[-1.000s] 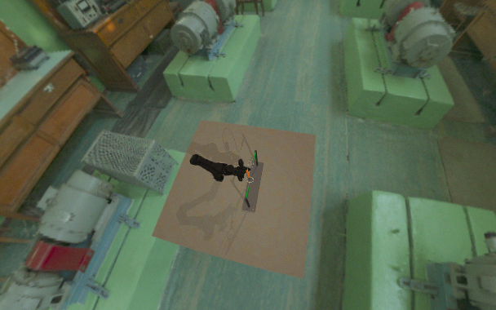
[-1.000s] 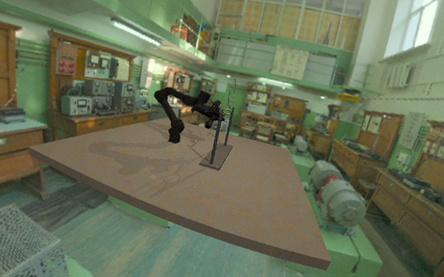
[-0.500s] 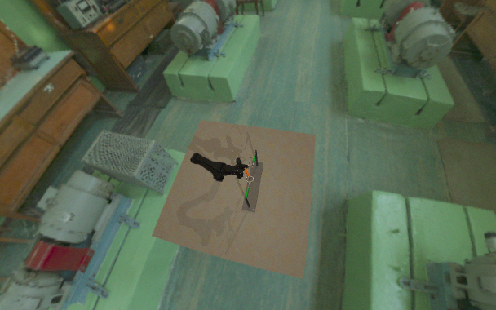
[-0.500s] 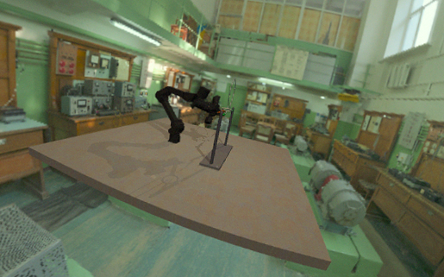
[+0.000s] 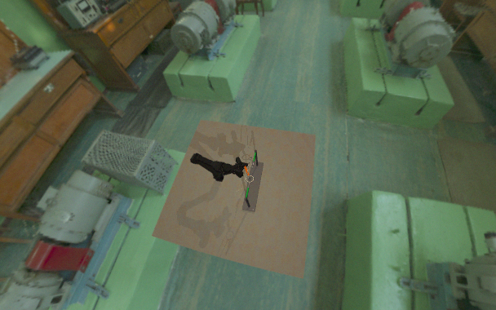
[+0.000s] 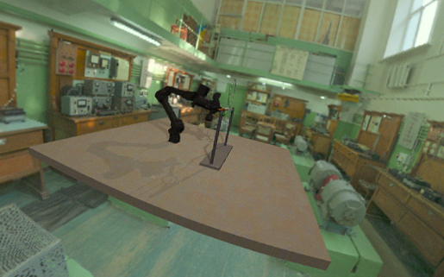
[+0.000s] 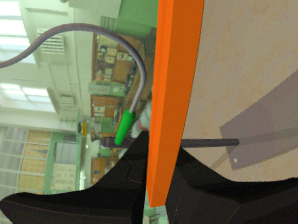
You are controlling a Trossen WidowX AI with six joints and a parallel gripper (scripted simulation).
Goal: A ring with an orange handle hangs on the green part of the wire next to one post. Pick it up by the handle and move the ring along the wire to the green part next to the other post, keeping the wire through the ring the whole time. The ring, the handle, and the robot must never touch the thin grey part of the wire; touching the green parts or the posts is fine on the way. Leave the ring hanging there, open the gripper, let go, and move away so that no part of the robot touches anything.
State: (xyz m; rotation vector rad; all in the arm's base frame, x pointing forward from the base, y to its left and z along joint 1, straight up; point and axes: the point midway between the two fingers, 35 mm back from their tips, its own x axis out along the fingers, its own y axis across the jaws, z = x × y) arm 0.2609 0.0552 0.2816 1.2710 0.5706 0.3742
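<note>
My gripper (image 5: 245, 166) (image 6: 218, 109) (image 7: 150, 136) is shut on the orange handle (image 5: 247, 171) (image 7: 172, 95). The pale ring (image 5: 253, 179) at the handle's far end lies outside the wrist view. In the top view it is between the two green parts, closer to the lower green part (image 5: 247, 192) than to the upper green part (image 5: 255, 156). Whether the wire passes through the ring, or touches it, is too small to tell. The wrist view shows the curved grey wire (image 7: 143, 75) ending in a green part (image 7: 125, 128) at a post (image 7: 210, 142), left of the handle.
Two dark posts (image 6: 216, 140) (image 6: 228, 128) stand on a narrow grey base (image 5: 253, 192) (image 6: 211, 163) (image 7: 260, 137). The base lies on a brown table top (image 5: 285, 224) (image 6: 246, 202). The wire rises in a tall curve above the posts. The black arm reaches in from the left in the top and exterior views.
</note>
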